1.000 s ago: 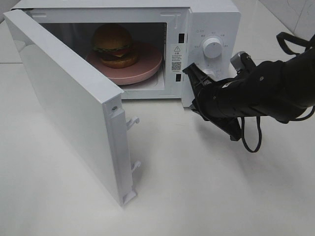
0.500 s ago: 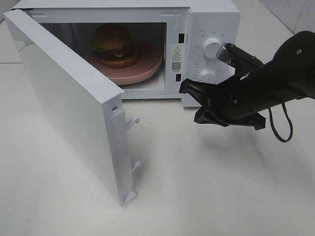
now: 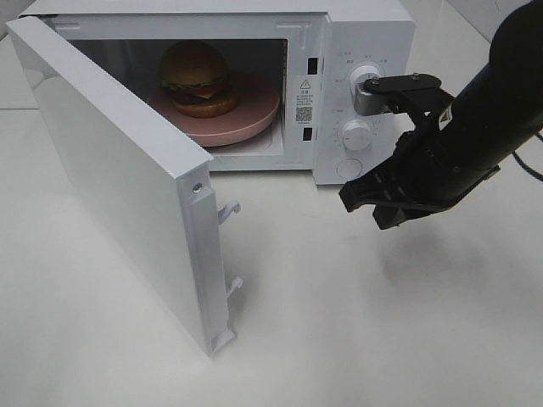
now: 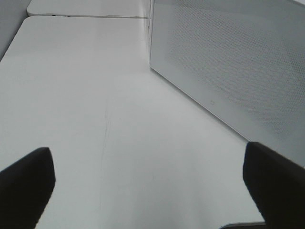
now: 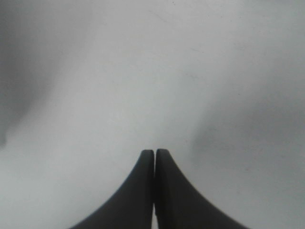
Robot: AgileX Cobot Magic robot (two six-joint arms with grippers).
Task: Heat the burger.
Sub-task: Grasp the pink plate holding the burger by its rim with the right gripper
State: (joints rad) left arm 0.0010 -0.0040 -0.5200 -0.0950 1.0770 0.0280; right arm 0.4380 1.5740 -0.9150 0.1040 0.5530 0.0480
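Burger (image 3: 195, 78) sits on the pink plate (image 3: 254, 119) inside the microwave (image 3: 373, 34). The door (image 3: 119, 178) is swung wide, its latch edge jutting forward. Right gripper (image 5: 154, 152), fingers pressed together, hangs over bare table (image 3: 339, 322) just before the control panel (image 3: 390, 51), well apart from the door edge. Left gripper (image 4: 150, 191) is spread wide over open table beside the door's meshed face.

Pretty plain setup: a smooth matte white tabletop (image 3: 356, 339) fills nearly the whole view. A thin dark seam (image 4: 86, 16) runs across it at the far end, and there's a faint hairline scratch (image 4: 105, 138) nearer in. Pale tiles with grey grout lines (image 3: 475, 10) peek in at the far right corner; wall or floor, can't tell. The light is soft and even, with blurry shadows.
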